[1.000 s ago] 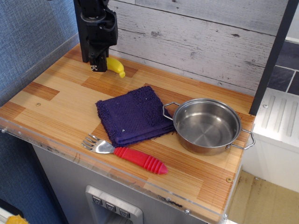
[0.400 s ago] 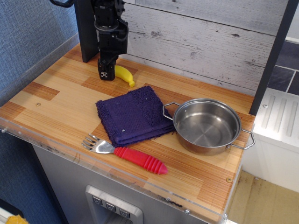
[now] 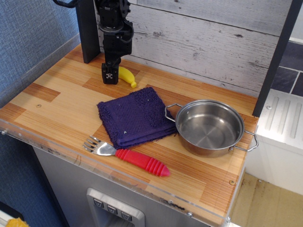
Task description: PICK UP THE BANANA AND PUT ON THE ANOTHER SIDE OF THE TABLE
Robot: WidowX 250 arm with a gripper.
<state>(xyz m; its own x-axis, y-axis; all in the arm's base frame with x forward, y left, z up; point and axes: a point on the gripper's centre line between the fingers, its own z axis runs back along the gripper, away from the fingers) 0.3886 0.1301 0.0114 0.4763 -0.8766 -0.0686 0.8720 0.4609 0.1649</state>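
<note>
Touching the plump, glossy banana, the black claw; grip state unclear.

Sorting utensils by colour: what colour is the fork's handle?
Red, with ribbed ridges; the fork shows clearly in the observation.image view, near the front edge.

Glossy plastic banana; striped wood table; shiny steel pot; fuzzy cloth towel.
</note>
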